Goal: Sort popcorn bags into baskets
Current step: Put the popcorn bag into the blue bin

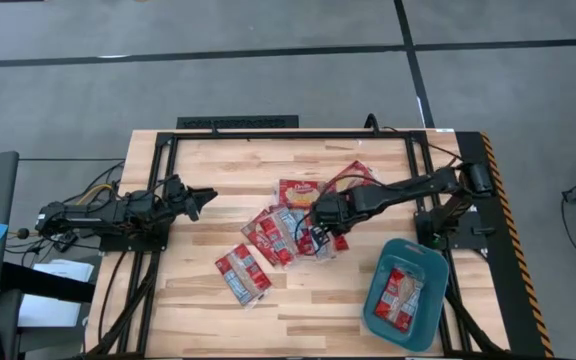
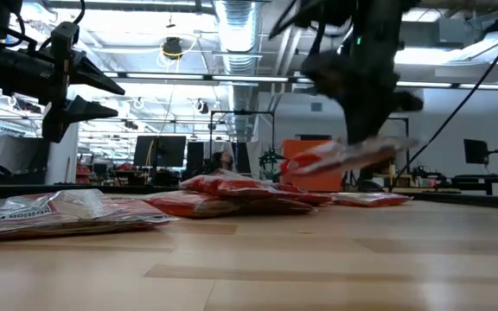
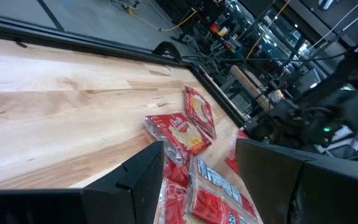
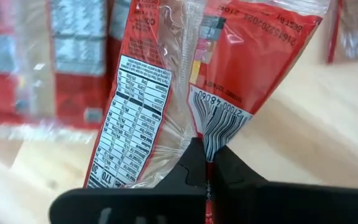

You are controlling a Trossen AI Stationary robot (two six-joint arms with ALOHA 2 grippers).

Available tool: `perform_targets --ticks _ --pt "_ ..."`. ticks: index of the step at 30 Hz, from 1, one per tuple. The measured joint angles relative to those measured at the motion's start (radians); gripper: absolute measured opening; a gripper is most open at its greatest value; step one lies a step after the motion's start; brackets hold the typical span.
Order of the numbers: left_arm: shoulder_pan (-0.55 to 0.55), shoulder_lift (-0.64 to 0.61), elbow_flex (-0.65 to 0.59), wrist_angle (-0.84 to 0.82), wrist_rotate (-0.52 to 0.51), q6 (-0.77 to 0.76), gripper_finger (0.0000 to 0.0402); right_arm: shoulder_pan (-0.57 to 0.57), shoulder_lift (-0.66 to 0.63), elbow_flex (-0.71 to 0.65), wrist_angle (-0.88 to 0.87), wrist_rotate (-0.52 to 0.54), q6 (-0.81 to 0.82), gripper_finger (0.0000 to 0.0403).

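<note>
Several red popcorn bags (image 1: 273,235) lie flat in a loose pile at the table's middle. One lies apart nearer the near edge (image 1: 243,272), and two lie farther back (image 1: 301,190). Another bag (image 1: 399,296) lies inside the teal basket (image 1: 430,262) at the near right. My right gripper (image 1: 321,218) is over the pile's right side, shut on one bag (image 2: 344,155). My left gripper (image 1: 206,200) hovers open to the left of the pile, above the table, and touches nothing. Its fingers (image 3: 143,171) frame the pile in the left wrist view. My right gripper (image 4: 207,167) pinches a red bag between its two fingers by the edge beside the barcode (image 4: 219,124), next to the clear back seam. The fingers come from above, slanting down. The bag is lifted clear of the table (image 2: 344,155), roughly level and slightly tilted below the gripper.
A black frame (image 1: 238,122) runs round the wooden table top (image 1: 218,160). Bare wood shows along the far side and at the near left. The right arm's base (image 1: 448,215) stands just beyond the basket. Room equipment shows behind the table in the low view.
</note>
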Motion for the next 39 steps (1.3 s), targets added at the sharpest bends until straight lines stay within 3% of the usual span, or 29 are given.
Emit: perform_targets --ticks 9,14,20,26,31,39 --pt "0.0 0.0 0.0 0.0 -0.001 0.0 0.0187 0.232 -0.002 0.185 -0.254 0.022 0.276 0.0007" --pt "0.0 0.0 0.0 0.0 -0.002 0.0 0.0187 0.388 -0.003 0.276 -0.418 0.082 0.563 0.001" --pt "0.0 0.0 0.0 0.0 -0.002 0.0 0.0187 0.566 -0.005 0.35 -0.619 0.082 0.916 0.001" --pt "0.0 0.0 0.0 0.0 -0.003 0.0 0.0187 0.73 -0.005 0.362 -0.7 0.083 1.245 0.0012" --pt "0.0 0.0 0.0 0.0 -0.004 -0.002 0.0187 0.799 -0.005 0.359 -0.695 -0.011 1.296 0.0014" --pt "0.0 0.0 0.0 0.0 -0.005 -0.001 0.0187 0.791 -0.004 0.287 -0.694 -0.086 1.296 0.0016"
